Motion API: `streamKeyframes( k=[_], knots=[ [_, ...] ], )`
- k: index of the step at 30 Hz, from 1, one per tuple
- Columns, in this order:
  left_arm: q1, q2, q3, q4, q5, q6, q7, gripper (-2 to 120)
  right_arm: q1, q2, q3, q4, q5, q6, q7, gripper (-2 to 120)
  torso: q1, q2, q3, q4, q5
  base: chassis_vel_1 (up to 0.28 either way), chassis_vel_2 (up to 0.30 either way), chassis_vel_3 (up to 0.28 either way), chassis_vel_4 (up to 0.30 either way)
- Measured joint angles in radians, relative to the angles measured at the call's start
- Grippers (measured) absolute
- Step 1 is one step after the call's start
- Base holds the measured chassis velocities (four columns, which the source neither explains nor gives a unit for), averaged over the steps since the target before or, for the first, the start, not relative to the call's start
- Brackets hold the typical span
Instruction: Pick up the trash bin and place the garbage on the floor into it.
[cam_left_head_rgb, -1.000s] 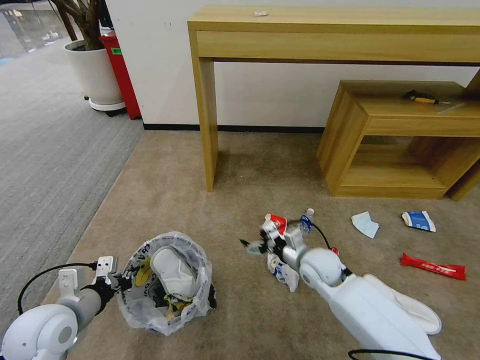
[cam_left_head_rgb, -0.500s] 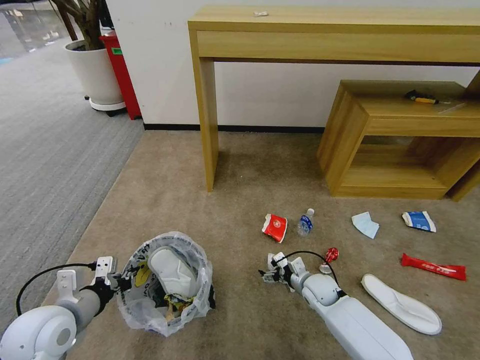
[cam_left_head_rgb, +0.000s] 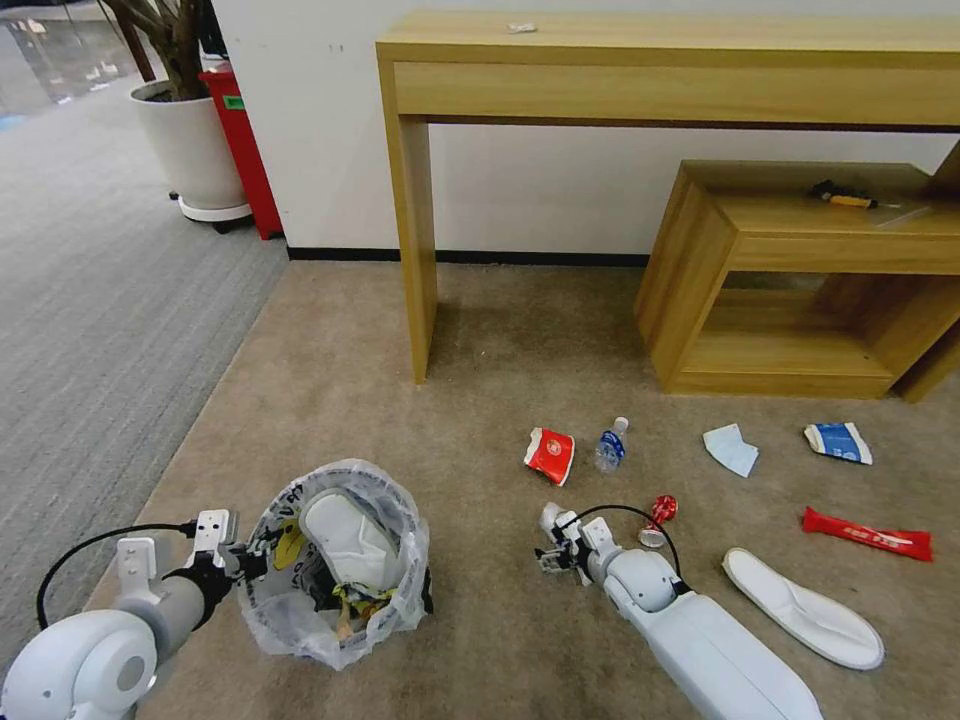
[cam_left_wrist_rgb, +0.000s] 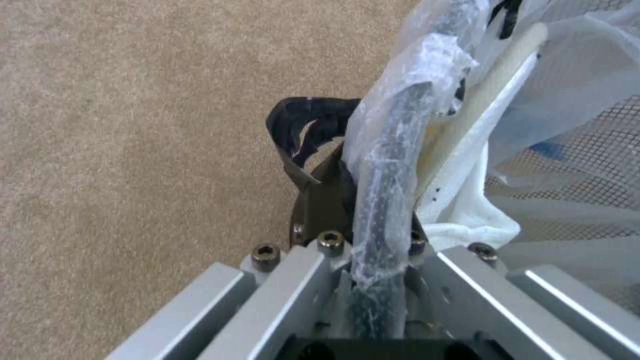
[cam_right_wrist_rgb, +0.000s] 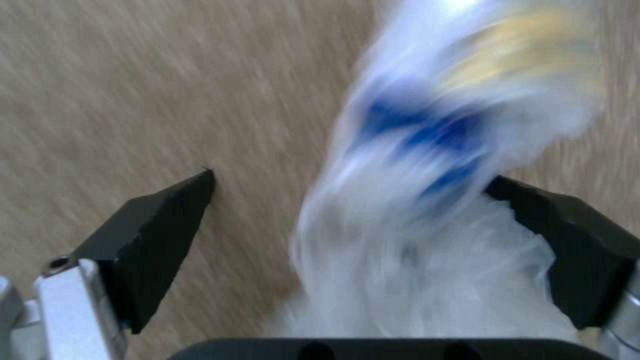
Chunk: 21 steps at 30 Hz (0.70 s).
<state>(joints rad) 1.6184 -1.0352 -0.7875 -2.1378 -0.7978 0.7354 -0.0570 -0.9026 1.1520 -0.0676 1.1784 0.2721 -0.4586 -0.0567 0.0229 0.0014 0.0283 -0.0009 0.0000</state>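
Note:
The trash bin (cam_left_head_rgb: 335, 560), black with a crinkled white liner, stands on the beige floor (cam_left_head_rgb: 480, 330) at the near left. A white slipper (cam_left_head_rgb: 345, 540) lies inside it. My left gripper (cam_left_head_rgb: 243, 566) is shut on the bin's rim (cam_left_wrist_rgb: 383, 165). Low over the carpet, my right gripper (cam_left_head_rgb: 548, 553) is open around a white-and-blue wrapper (cam_right_wrist_rgb: 413, 150), which rests against one finger (cam_right_wrist_rgb: 560, 235). The rest of the garbage lies beyond it: a red cup (cam_left_head_rgb: 550, 455), small bottle (cam_left_head_rgb: 610, 445), red can (cam_left_head_rgb: 660, 510), light-blue mask (cam_left_head_rgb: 730, 448), blue wrapper (cam_left_head_rgb: 838, 441), red wrapper (cam_left_head_rgb: 865, 533) and another slipper (cam_left_head_rgb: 803, 607).
A tall wooden console table (cam_left_head_rgb: 415, 200) and a low wooden shelf (cam_left_head_rgb: 790, 280) stand against the wall ahead. A white plant pot (cam_left_head_rgb: 190, 150) and a red box (cam_left_head_rgb: 240, 140) sit at the far left on the grey ribbed carpet (cam_left_head_rgb: 100, 300).
My right arm has pulled back from beside the red cup and dropped low over the white-and-blue wrapper. The left gripper has kept its hold on the bin, which shifted slightly.

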Motion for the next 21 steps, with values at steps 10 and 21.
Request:
streamKeyframes(
  k=[10,21],
  knots=[
    [0.006,0.000,-0.001,-0.014,0.002,0.000,0.000,0,-0.027,0.013,0.022,0.004,0.012,0.027,0.018,71,0.000,0.000,0.000,0.0003,0.0001,0.000,0.000,0.000,0.000],
    [0.008,0.001,-0.002,-0.027,0.001,0.000,-0.001,0,-0.061,-0.009,0.056,0.062,0.002,0.036,0.043,39,0.000,0.000,0.000,-0.0008,0.0006,0.000,0.000,0.000,0.000]
  ],
)
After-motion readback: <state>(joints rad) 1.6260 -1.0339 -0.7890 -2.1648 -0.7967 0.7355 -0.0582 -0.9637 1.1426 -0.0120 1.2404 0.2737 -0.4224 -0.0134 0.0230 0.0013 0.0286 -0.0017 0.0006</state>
